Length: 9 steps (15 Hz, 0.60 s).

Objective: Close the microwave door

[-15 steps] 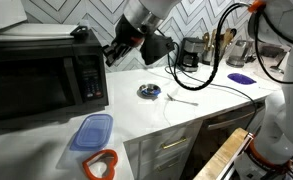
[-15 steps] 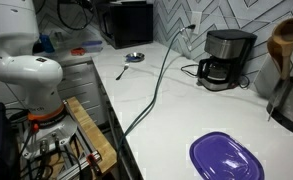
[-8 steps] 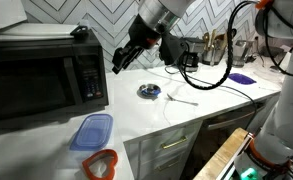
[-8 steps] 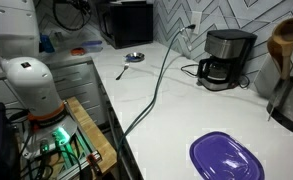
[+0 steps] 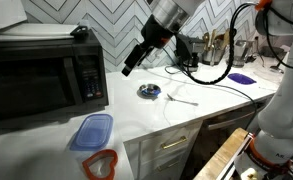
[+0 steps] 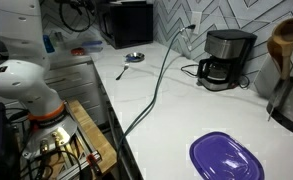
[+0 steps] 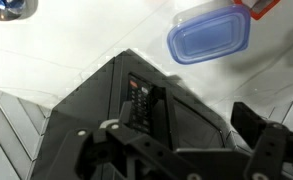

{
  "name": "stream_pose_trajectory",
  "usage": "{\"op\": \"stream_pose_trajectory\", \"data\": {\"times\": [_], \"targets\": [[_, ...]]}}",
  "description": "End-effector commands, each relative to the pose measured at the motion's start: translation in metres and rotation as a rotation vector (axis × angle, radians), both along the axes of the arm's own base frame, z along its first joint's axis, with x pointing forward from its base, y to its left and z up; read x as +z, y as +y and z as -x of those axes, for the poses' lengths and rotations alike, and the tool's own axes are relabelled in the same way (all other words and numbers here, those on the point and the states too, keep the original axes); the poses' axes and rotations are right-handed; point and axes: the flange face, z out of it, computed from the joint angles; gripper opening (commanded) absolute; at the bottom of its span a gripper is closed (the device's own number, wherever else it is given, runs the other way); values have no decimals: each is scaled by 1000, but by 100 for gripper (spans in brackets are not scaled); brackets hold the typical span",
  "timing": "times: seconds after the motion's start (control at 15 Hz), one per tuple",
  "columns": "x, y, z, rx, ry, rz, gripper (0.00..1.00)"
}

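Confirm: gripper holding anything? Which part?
Nothing held. The gripper hangs in the air, clear of the microwave; the wrist view shows nothing between its fingers.

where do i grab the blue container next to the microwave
Probably from straight above, jaws across the shorter span of the blue container, gripping its rim: it stands on the white counter, and its side walls give the jaws something to catch.

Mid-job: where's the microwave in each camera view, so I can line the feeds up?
Exterior view: microwave at left edge.
Exterior view: microwave small, top centre, counter's far end.
Wrist view: microwave fills the centre.
Shared landmark: small bowl on the counter in both exterior views.
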Motion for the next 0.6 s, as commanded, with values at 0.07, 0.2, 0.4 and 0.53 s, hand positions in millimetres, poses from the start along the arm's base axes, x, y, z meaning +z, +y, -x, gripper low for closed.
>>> {"op": "stream_pose_trajectory", "data": {"times": [0.07, 0.2, 0.4, 0.53], "targets": [[-8, -14, 3, 26, 33, 5, 100], [-11, -20, -1, 22, 45, 0, 100], [-9, -17, 0, 26, 43, -5, 100], [-9, -16, 1, 29, 43, -5, 100]]}}
